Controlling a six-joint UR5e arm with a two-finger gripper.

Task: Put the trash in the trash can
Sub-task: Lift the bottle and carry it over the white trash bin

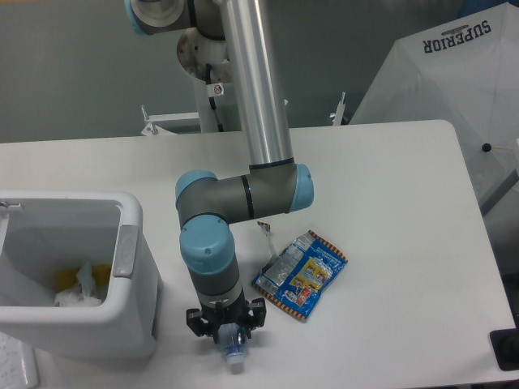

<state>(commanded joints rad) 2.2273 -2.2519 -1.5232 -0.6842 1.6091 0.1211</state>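
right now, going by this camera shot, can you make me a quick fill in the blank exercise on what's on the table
1. The pincer is down over the clear plastic ____, whose cap end pokes out toward the table's near edge.
2. The blue snack packet lies flat on the ____.
3. The white trash can stands to the camera's ____ of the pincer.
4. The umbrella behind the table reads ____.

Missing words: bottle; table; left; SUPERIOR

Snack packet (302,274) blue, yellow-red print; bottle (233,350) clear; trash can (73,275) white, grey tab.
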